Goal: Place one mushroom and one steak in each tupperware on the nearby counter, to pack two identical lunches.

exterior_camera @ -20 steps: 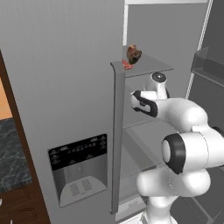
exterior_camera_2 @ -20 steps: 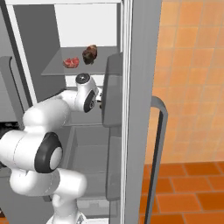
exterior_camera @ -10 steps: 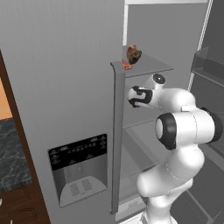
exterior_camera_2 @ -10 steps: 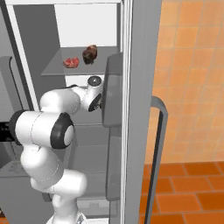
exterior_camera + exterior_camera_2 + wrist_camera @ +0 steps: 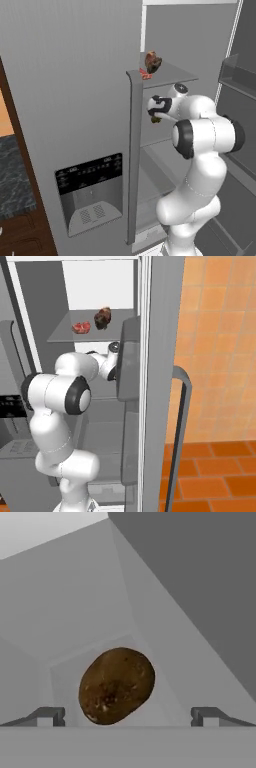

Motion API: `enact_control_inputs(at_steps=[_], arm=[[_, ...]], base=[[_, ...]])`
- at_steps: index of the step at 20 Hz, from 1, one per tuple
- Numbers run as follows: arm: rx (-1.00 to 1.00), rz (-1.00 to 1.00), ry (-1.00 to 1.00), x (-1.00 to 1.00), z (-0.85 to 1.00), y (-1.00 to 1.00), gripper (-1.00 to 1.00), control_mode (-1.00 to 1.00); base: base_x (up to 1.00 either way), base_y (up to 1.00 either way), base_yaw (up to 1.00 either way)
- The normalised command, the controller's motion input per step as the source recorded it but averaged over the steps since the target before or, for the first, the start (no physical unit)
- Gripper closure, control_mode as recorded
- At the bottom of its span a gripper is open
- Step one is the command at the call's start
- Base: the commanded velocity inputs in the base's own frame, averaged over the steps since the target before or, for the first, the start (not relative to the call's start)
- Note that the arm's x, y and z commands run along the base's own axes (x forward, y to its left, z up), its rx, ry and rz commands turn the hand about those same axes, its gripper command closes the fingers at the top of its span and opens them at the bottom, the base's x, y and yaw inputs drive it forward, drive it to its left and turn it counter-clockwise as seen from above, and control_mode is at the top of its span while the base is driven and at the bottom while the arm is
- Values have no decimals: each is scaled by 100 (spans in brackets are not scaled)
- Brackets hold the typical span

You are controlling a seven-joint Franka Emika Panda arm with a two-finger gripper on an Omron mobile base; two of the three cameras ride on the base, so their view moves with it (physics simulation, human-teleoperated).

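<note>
The tool, jaws wide and holding nothing, faces a brown mushroom inside the fridge; first pick looks underway, needing an advance, then closing

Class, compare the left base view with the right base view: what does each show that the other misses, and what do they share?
Left base view: the whole dispenser panel on the fridge door and dark counter. Right base view: orange tiled wall and curved door handle. Shared: the steak beside a brown lump, probably the mushroom, on the fridge shelf, white arm below.
</note>
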Motion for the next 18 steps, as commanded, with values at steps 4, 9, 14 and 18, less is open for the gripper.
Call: enact_control_inputs(at_steps=[4,9,14,18], arm=[[0,0,0,24,-11,0,-100,-100],[0,0,0,29,-33,0,-100,-100],[0,0,0,22,-27,0,-100,-100],[0,0,7,0,-1,0,-100,-100]], base=[[0,0,0],[0,0,0],[0,0,0],[0,0,0]])
